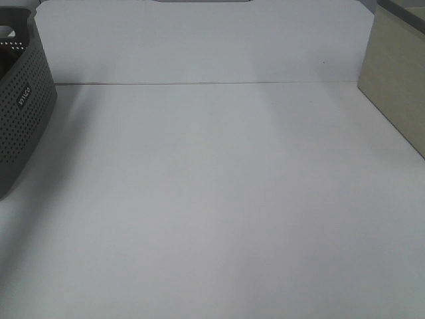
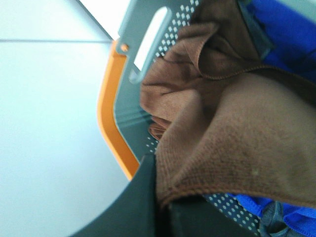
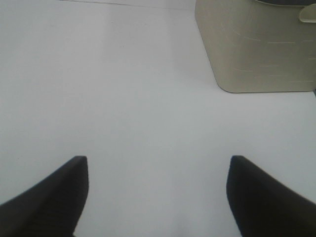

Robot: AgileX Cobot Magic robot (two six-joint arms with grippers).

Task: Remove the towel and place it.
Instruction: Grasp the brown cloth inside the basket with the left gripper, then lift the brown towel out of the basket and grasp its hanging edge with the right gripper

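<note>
**Lift the towel clear of the basket**

The brown towel [image 2: 237, 128] lies bunched inside the grey perforated basket [image 2: 127, 106], heaped over a blue cloth [image 2: 291, 29] and slumped against the wall with the handle slot. The left gripper [image 2: 160, 210] is up above the basket at the towel's hemmed edge. Its 2 fingers look pressed together with that hem caught between them, though little of them shows. The right gripper [image 3: 158, 160] is well away from the basket, fingers spread wide with nothing between them, over bare counter [image 1: 219, 199] near a beige bin [image 3: 256, 44].

The step in hand looks like the pull-out. To do it well, raise straight up from the basket until the hanging cloth clears the orange rim [image 2: 106, 118]; a sideways drag could snag the plush there or tip the basket. The hold is on 1 edge only, so a slow lift should keep the hem from slipping. Watch that the blue cloth does not ride up too, then carry the towel to the open counter beside the basket
</note>
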